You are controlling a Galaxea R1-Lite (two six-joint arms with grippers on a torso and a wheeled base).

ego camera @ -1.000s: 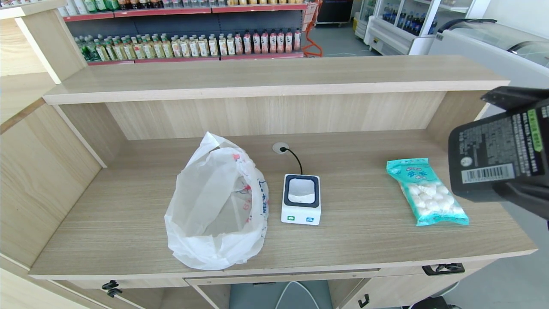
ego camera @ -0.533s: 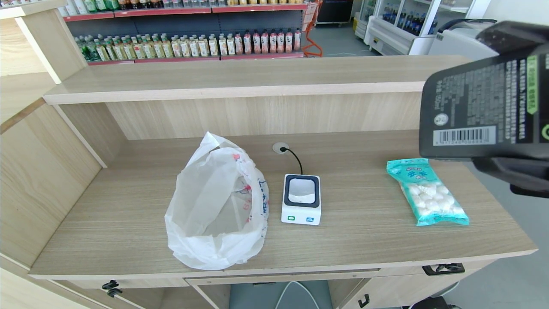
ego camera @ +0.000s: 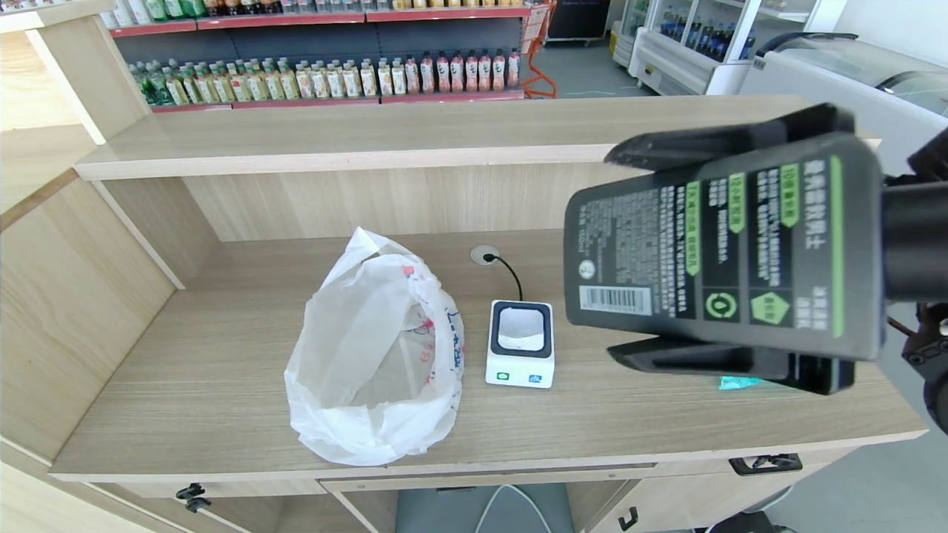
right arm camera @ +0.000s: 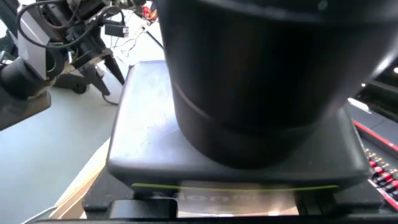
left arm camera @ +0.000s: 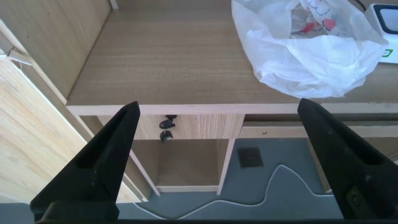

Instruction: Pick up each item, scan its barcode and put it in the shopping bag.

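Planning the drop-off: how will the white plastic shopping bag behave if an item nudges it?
The shopping bag looks thin, crumpled and translucent, so probably floppy and very light. It lies slumped, open, on the counter, so a nudge would likely crumple or slide it.

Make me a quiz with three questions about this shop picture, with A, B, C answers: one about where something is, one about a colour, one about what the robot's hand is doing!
1. Where is the scanner?
A. On the counter, beside the shopping bag
B. Inside the bag
C. Hanging in the air

2. What colour is the tube being held up?
A. Red
B. Black
C. Yellow

3. What is the right gripper doing?
A. Open and empty
B. Resting on the bag
C. Shut on the tube

Answers: 1 A, it stands on the wood next to the bag. 2 B, it is black with green marks. 3 C, a finger sits on either side of the tube.
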